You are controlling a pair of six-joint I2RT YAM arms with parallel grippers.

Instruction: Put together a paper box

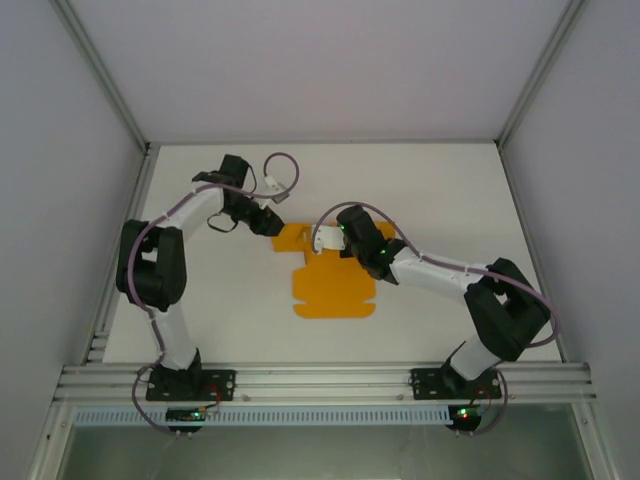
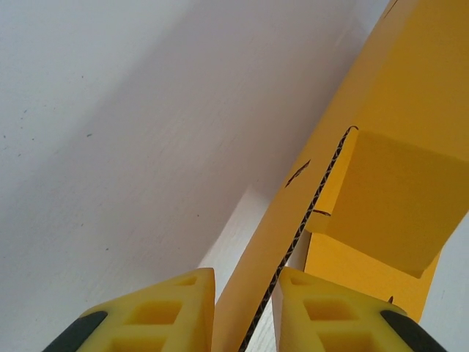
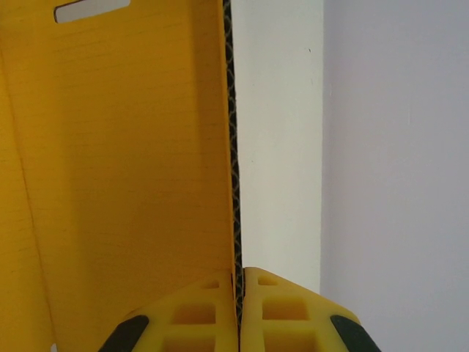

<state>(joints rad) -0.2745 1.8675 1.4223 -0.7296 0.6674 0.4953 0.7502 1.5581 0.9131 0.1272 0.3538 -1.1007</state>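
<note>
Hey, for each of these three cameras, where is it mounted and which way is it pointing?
Top external: above and behind the bases, looking down at the table, both arms and the flat paper box.
Left wrist: on the left arm, facing past its left claw, part open around a box flap.
Right wrist: on the right arm, facing along its right claw, pinching a card edge.
Shared: the orange card appears in all three.

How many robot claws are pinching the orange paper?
1. The left gripper is still part open around the paper box's far-left flap; the right gripper pinches a panel edge near the far middle.
</note>
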